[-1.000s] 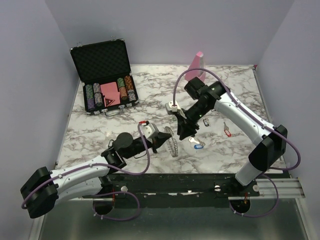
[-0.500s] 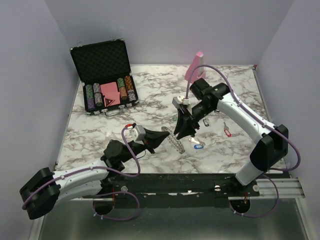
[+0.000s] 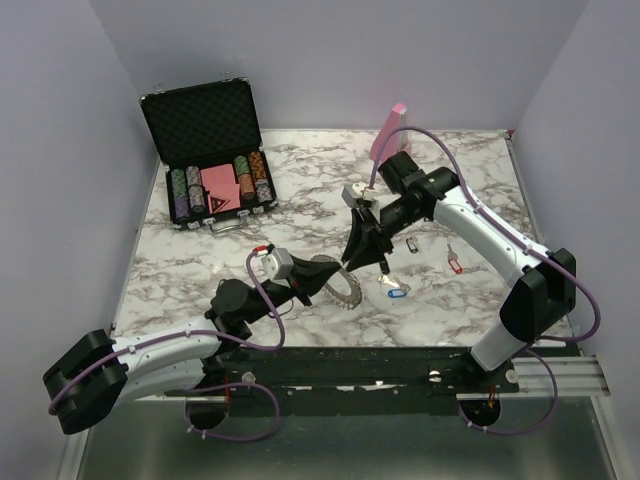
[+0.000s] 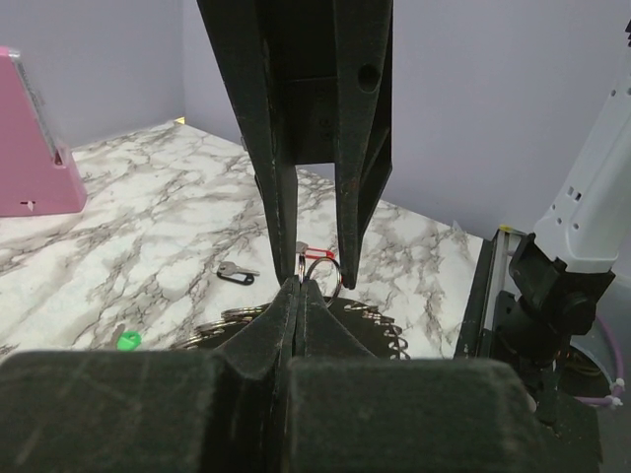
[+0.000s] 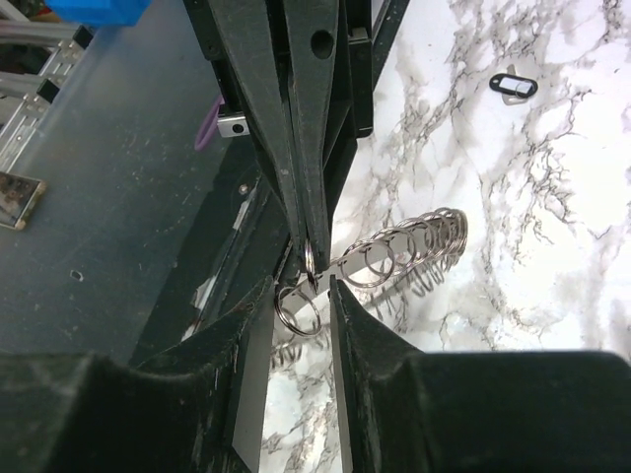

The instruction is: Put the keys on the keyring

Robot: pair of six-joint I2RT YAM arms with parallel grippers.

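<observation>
My left gripper (image 3: 320, 283) is shut on the rim of the keyring (image 3: 346, 290), a flat grey ring edged with small loops, and holds it well above the table. In the left wrist view its fingers (image 4: 299, 288) meet at the rim of the keyring (image 4: 394, 335). My right gripper (image 5: 299, 291) points mostly sideways at that same spot. Its jaws stand apart around a small split ring (image 5: 296, 310) at the keyring's edge (image 5: 404, 251). Whether the pads touch that ring I cannot tell. Three keys lie on the marble: blue-tagged (image 3: 394, 291), red-tagged (image 3: 455, 266) and black-tagged (image 3: 412, 245).
An open black case (image 3: 210, 160) of poker chips stands at the back left. A pink wedge block (image 3: 390, 135) stands at the back centre. A small green tag (image 4: 126, 341) lies beside the keyring. The table's front rail (image 3: 400, 360) runs in front of both grippers.
The left gripper has turned the keyring from edge-on to flatter. The right gripper has shifted slightly up and left, onto the keyring's rim.
</observation>
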